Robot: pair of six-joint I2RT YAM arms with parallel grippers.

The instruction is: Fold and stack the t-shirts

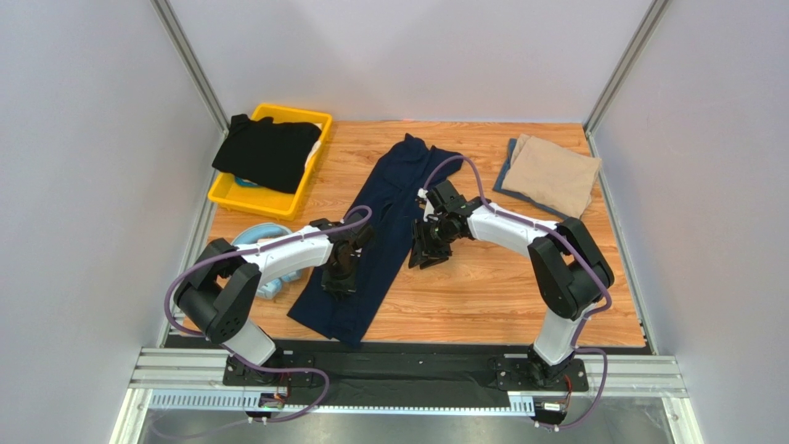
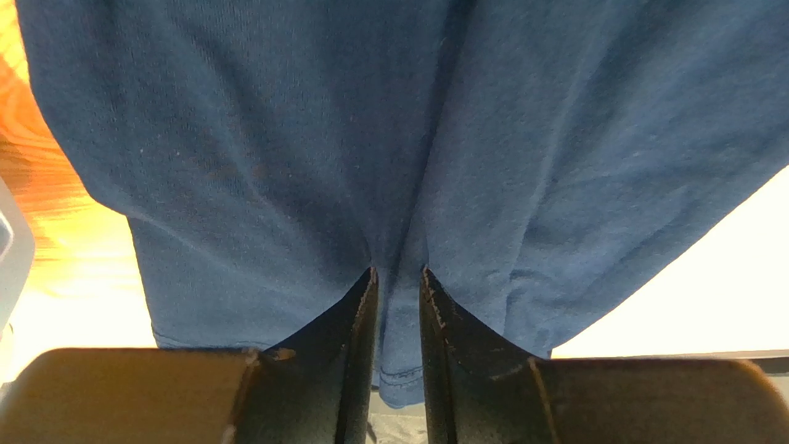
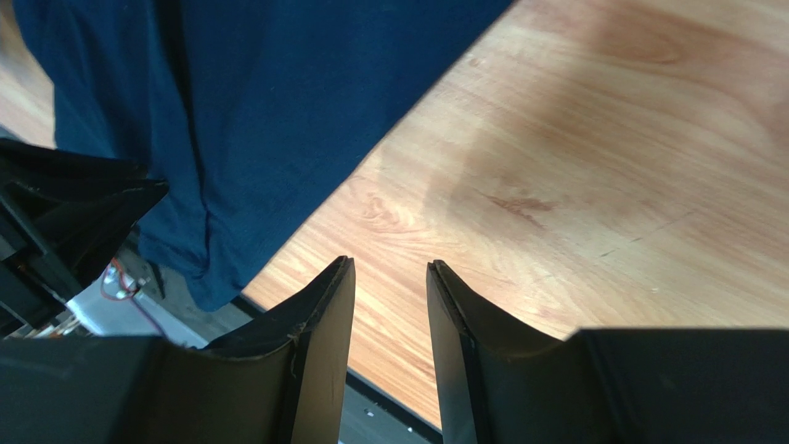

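Note:
The navy t-shirt lies as a long narrow strip running diagonally down the middle of the wooden table. My left gripper is over its near end, shut on a ridge of the navy cloth that runs between the fingertips of the left gripper. My right gripper hovers just off the strip's right edge. In the right wrist view the right gripper is open over bare wood, with the navy t-shirt to its left. A folded tan t-shirt rests at the back right. A black t-shirt is draped over the bin.
The yellow bin stands at the back left. Light blue headphones lie beside the left arm. A grey-blue cloth edge shows under the tan t-shirt. Grey walls close in the left, right and back sides.

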